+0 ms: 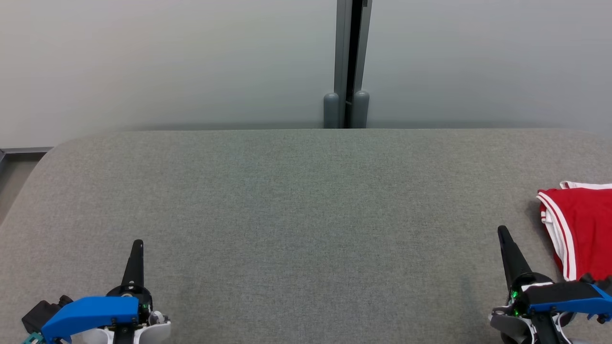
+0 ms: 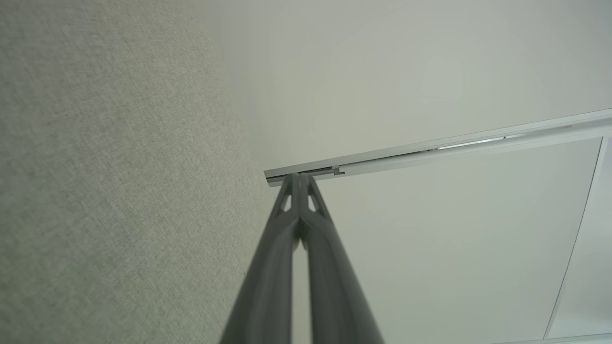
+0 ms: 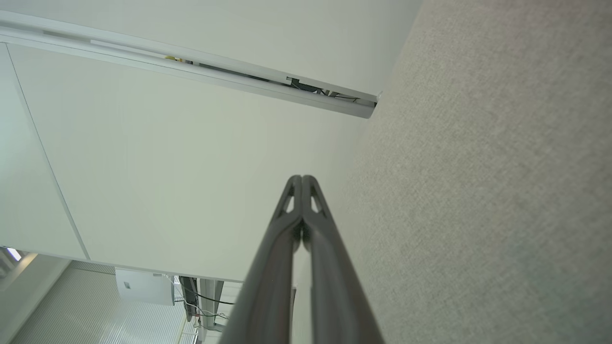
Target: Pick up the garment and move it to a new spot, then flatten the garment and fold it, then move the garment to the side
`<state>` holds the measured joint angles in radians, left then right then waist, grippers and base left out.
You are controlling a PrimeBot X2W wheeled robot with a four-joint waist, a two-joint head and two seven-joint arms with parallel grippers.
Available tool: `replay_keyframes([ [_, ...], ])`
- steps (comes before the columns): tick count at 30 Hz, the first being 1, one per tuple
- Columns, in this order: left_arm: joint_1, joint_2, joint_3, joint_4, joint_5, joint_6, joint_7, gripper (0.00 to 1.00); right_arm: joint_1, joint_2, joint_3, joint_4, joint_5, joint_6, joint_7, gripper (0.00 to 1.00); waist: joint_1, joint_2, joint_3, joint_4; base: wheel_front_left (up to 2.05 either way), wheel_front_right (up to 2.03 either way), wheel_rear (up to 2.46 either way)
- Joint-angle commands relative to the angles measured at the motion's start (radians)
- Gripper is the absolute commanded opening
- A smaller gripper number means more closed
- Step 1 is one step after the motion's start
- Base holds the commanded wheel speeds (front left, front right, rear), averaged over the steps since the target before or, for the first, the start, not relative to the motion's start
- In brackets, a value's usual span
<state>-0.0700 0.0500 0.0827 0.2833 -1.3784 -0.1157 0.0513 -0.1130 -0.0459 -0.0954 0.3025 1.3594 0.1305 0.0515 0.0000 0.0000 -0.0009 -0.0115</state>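
Observation:
A red garment [image 1: 585,229] with white trim lies folded at the right edge of the grey felt table [image 1: 306,215], partly cut off by the head view's border. My right gripper [image 1: 502,230] is shut with nothing in it, just left of the garment near the table's front. At the lower left, my left gripper [image 1: 137,243] is shut too, holding nothing, far from the garment. In the left wrist view the fingertips [image 2: 300,179] meet; in the right wrist view the fingertips [image 3: 301,179] meet as well.
A pale wall stands behind the table, split by a dark vertical post [image 1: 351,62]. The table's rounded back-left corner [image 1: 62,143] drops to a strip of floor. The right wrist view takes in cables and a white box [image 3: 143,286] low down.

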Motion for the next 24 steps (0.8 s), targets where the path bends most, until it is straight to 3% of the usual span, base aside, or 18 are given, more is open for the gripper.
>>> replay_keyframes([
  [1, -0.024, 0.0, 0.007, -0.013, -0.026, -0.009, 0.009, 0.0, 0.004, -0.006, -0.004, -0.015, 0.031, 0.0, 0.007, 0.0, 0.0, 0.0, 0.0, 0.001, 0.0, 0.0, 0.0],
  [24, -0.041, 0.0, 0.027, -0.034, -0.181, -0.016, 0.051, 0.0, 0.007, -0.007, -0.016, -0.05, 0.196, 0.0, 0.051, 0.0, 0.0, 0.0, 0.003, 0.008, 0.0, 0.0, 0.0],
])
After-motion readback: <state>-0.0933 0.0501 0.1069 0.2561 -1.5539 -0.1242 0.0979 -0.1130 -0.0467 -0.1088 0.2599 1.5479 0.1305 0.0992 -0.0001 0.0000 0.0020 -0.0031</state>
